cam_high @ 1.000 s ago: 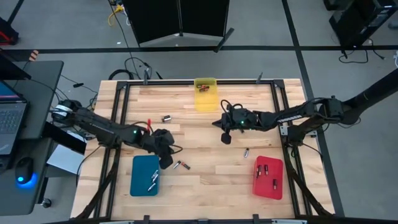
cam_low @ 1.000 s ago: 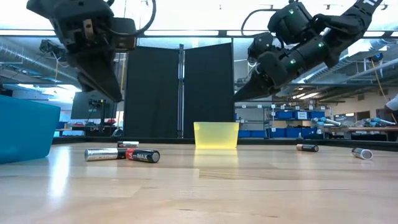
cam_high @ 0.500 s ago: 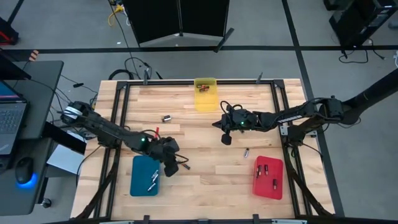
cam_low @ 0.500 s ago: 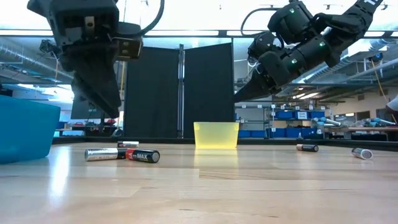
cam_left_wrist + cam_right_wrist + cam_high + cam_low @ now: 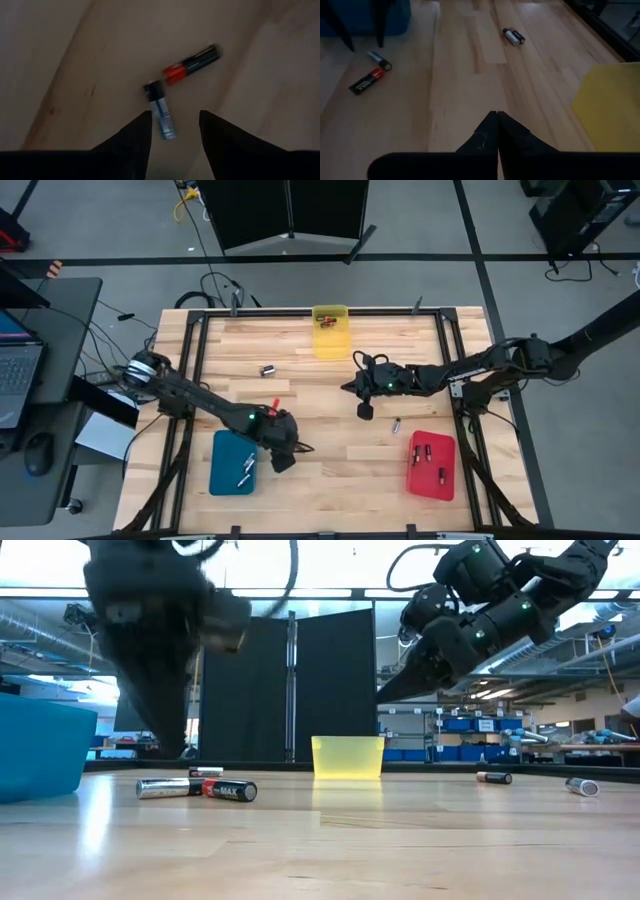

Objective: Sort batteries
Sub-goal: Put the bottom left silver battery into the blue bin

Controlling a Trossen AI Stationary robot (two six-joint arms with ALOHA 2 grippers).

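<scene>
Left wrist view: open left hand (image 5: 175, 131) above two batteries (image 5: 176, 85).

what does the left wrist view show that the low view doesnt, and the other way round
Only the left wrist view shows the open left gripper from above, directly over the silver battery.

Only the low view shows the yellow tray, the blue tray, the raised right gripper and two batteries at far right.

Both show the silver battery lying end to end with the red and black battery on the wooden table.
</scene>
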